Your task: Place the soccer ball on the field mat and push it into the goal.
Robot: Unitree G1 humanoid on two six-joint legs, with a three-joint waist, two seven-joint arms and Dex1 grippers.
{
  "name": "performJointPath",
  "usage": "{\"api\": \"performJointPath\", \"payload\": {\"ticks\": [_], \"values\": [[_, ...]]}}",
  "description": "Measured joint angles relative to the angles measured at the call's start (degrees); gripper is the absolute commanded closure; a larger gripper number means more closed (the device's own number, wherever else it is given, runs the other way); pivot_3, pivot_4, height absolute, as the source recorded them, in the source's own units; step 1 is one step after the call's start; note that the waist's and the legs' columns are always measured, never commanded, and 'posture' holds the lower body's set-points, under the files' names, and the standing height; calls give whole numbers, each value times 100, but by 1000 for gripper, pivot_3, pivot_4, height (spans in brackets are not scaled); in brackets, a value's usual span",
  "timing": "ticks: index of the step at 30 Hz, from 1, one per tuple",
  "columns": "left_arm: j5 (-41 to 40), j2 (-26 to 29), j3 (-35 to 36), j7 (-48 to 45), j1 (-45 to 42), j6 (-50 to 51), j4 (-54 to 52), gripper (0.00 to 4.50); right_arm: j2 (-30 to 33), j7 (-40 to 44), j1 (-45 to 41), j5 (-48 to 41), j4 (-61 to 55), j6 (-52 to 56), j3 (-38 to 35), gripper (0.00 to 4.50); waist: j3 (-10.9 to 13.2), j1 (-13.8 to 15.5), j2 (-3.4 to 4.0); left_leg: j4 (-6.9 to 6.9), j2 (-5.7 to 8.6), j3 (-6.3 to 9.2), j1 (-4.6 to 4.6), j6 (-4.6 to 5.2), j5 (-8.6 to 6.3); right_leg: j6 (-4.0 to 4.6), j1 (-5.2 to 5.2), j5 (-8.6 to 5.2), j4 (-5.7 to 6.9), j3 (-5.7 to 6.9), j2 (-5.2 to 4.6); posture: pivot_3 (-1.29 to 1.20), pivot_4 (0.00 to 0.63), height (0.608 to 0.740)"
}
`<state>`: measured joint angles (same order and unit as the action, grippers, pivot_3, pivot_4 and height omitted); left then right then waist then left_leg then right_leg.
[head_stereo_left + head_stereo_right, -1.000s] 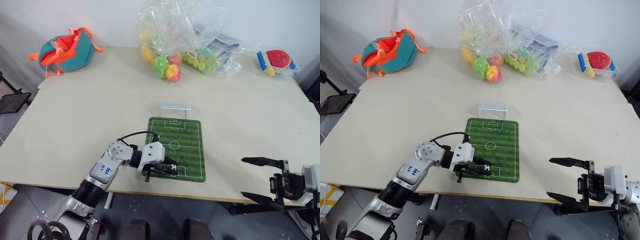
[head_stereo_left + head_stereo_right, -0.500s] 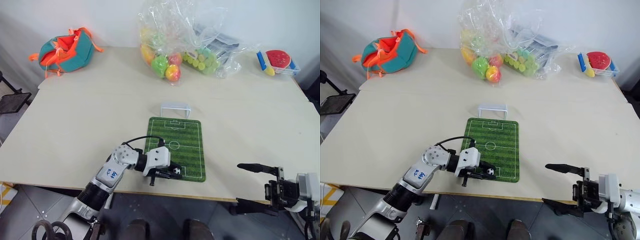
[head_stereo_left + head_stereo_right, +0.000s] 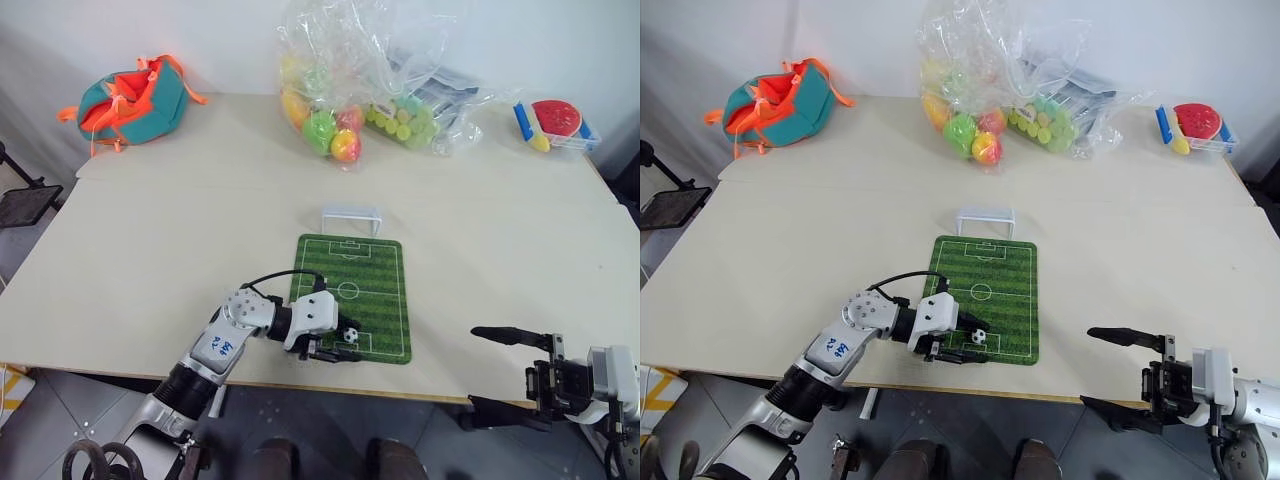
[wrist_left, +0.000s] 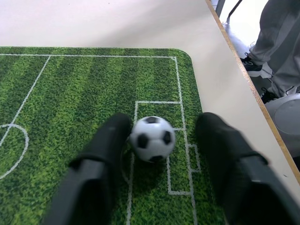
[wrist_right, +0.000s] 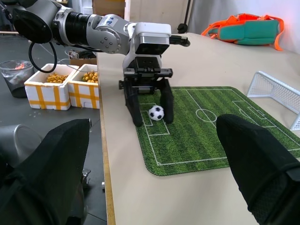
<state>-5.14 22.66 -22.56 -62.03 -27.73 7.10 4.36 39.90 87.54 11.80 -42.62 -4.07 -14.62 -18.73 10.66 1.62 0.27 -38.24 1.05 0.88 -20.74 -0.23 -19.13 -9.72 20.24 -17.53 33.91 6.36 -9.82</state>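
White with black patches, the soccer ball (image 4: 152, 138) sits on the field mat (image 3: 372, 290) near its end farthest from the goal (image 3: 351, 216). The left hand (image 3: 337, 345) straddles it with fingers spread, one finger (image 4: 104, 150) touching the ball, the other apart. The right hand (image 3: 497, 377) hangs wide open, grasping nothing, over the table's front edge.

Left arm reaching in low, right arm held off to the side

The left gripper (image 3: 340, 346) points to the robot's right and slightly down, its two black fingers (image 4: 101, 154) parted (one finger close against a small ball, the other standing clear of it). The right gripper (image 3: 1118, 378) sits well apart at the robot's right, level and pointing left, its fingers (image 5: 262, 164) spread wide with nothing between them.
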Motion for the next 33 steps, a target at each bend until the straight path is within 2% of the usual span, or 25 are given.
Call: {"api": "performJointPath", "payload": {"ticks": [11, 18, 21, 24, 27, 30, 33], "values": [[-54, -39, 92, -7, 2, -92, -1, 1160, -11, -218, 21, 2, -333, 239, 50, 0, 0, -1, 0, -1, 0, 1, 0, 0, 0, 0, 0, 0, 1, 0, 0, 0, 150, 740], [-712, -111, 593, -211, 1, -70, -97, 1160, -12, -403, 8, 3, -601, 501, 105, 0, 0, -3, 0, -2, 0, 2, -1, 0, 0, 0, 0, 0, 1, 0, 0, 0, 150, 740], [-1248, 172, 975, -540, 41, 35, -295, 1160, -15, -404, -5, 3, -613, 535, 112, 0, 0, -17, 0, -1, -2, 2, 0, 0, 0, 0, 0, 0, 3, 0, 1, 0, 150, 740], [-1866, 888, 1692, -996, 160, 218, -395, 1160, -18, -404, 5, -1, -613, 586, 79, 0, 0, -64, 2, 2, -18, -2, 3, -4, 0, 7, 5, 2, 4, -4, 15, 0, 150, 740], [-2060, 1517, 2250, -1335, 347, 158, -389, 1748, -18, -403, -74, -5, -554, 590, -3, 0, 0, -39, 3, 1, -17, -4, 3, -4, 0, 8, 4, 4, 1, -8, 15, 0, 150, 740], [-2119, 2017, 2525, -1679, 1020, -12, -318, 2665, -7, -319, -278, -1, -331, 511, -80, 0, 0, -35, 3, 7, -17, -6, 5, -3, -2, 9, 5, 4, -3, -10, 15, 0, 150, 740], [-2106, 2148, 2755, -1766, 1749, -221, -105, 3673, 4, -54, -590, 80, 439, 218, -243, 0, 2, -22, 3, 4, -17, -7, 2, -3, -2, 11, 5, 6, -4, -9, 15, 0, 150, 740]]}}
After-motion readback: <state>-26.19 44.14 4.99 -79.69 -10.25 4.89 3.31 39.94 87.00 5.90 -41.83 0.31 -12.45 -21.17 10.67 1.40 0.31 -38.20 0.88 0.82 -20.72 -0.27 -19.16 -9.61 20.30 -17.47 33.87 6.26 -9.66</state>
